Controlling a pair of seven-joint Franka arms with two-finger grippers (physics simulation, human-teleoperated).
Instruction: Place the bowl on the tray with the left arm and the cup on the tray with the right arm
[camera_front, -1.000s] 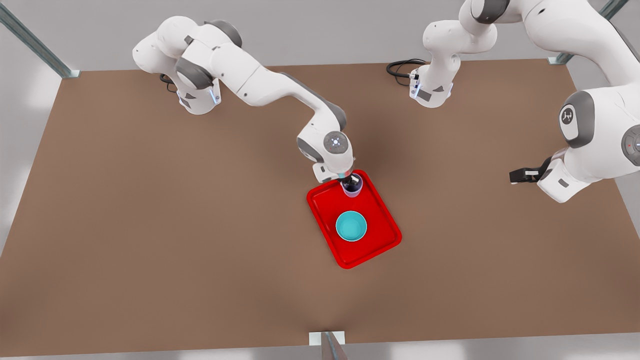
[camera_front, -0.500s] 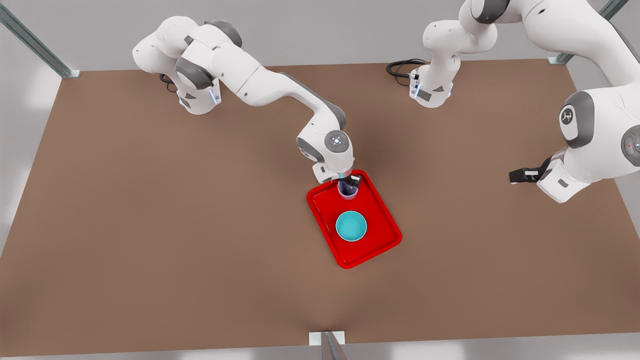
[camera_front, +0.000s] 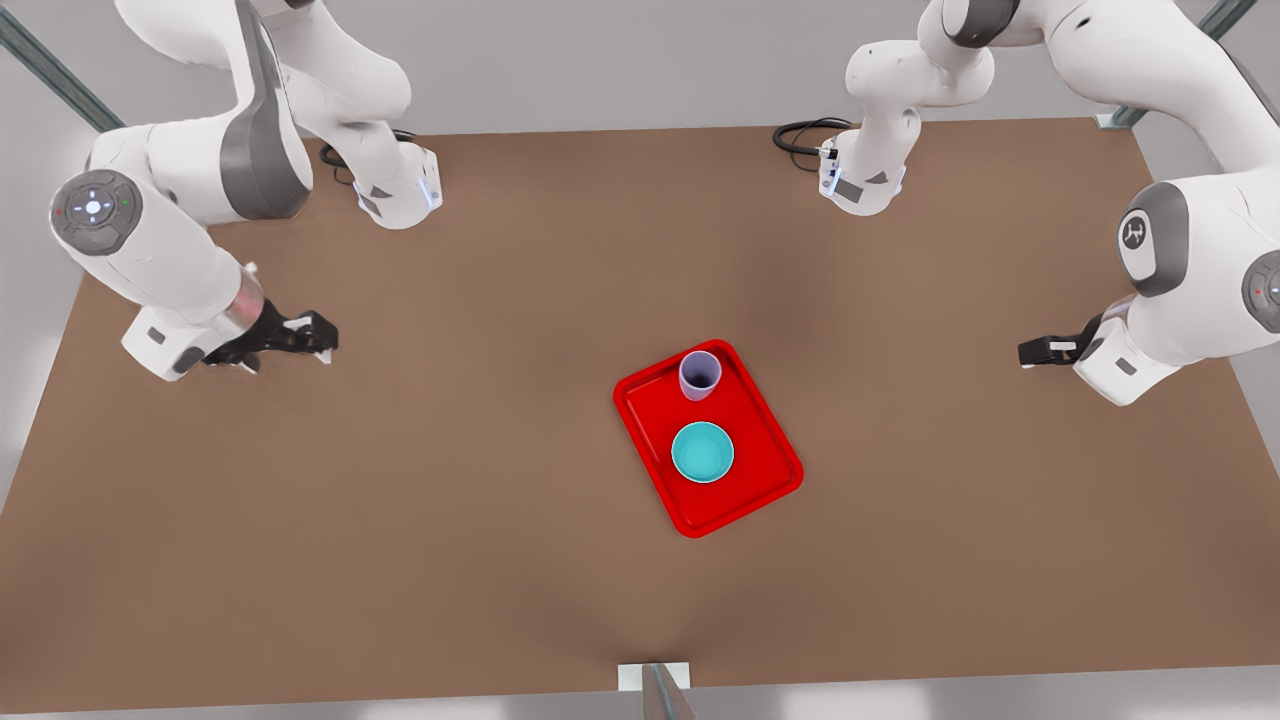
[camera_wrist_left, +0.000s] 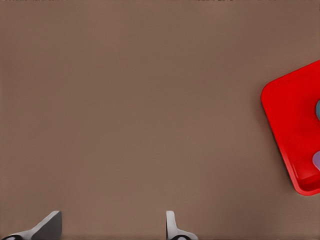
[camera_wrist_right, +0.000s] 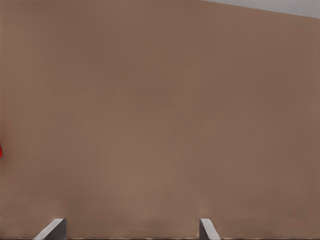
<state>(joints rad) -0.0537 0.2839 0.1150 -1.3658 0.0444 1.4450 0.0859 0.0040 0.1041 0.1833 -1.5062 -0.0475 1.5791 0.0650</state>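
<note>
Cup (camera_front: 700, 374) and bowl (camera_front: 702, 452) upright on tray (camera_front: 770, 440)

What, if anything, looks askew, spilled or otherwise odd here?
Nothing stands out. The cup and bowl stand upright and apart on the tray. The right hand and left hand hang open over the table, one to either side of the tray.

The front view looks steeply down from high above the near edge of the brown table (camera_front: 400, 520). Both wrist views face down at it, sharing the flat red rectangular tray (camera_front: 725, 500) (camera_wrist_left: 292, 125).
</note>
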